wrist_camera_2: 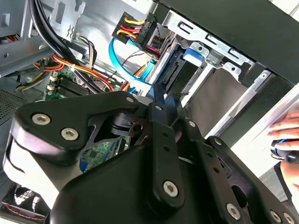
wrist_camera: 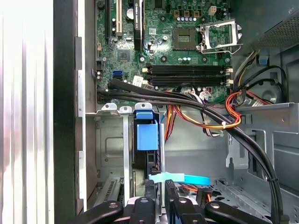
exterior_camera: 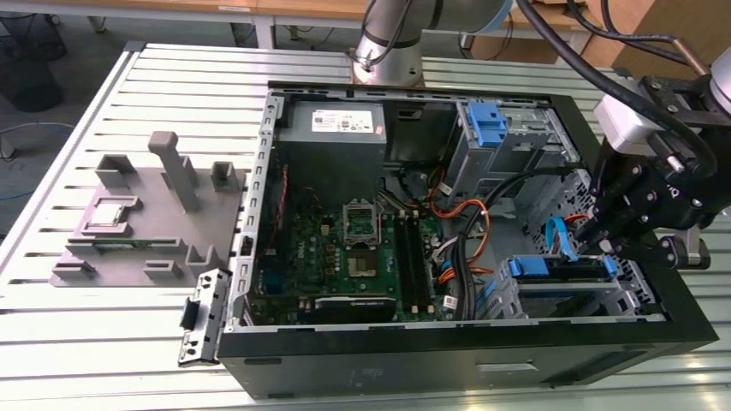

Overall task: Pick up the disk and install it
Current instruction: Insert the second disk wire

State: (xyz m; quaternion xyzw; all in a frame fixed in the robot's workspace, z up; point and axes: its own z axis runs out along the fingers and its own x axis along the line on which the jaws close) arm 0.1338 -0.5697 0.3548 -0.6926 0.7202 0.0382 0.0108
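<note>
The disk point(exterior_camera: 557, 267) sits edge-up in the lower drive bay of the open computer case point(exterior_camera: 457, 360), at the exterior view's right, with its blue carrier at both ends. In both wrist views the carrier's blue tab point(wrist_camera: 147, 135) point(wrist_camera_2: 192, 53) stands in the metal bay. My gripper point(exterior_camera: 597, 244) hangs right over the disk's end nearest the case wall. Its fingers point(wrist_camera: 149, 191) are drawn close together, and nothing shows between them point(wrist_camera_2: 158, 93). Whether they touch the disk I cannot make out.
A flat blue cable point(wrist_camera: 180, 178) and orange-red wire bundles point(wrist_camera: 219, 119) run close beside the bay. A second blue bracket point(exterior_camera: 485, 120) sits in the upper bay. A grey fixture point(exterior_camera: 149, 214) holding a small silver chip point(exterior_camera: 109, 212) lies outside the case. A person's hand point(wrist_camera_2: 282, 128) rests beyond the case wall.
</note>
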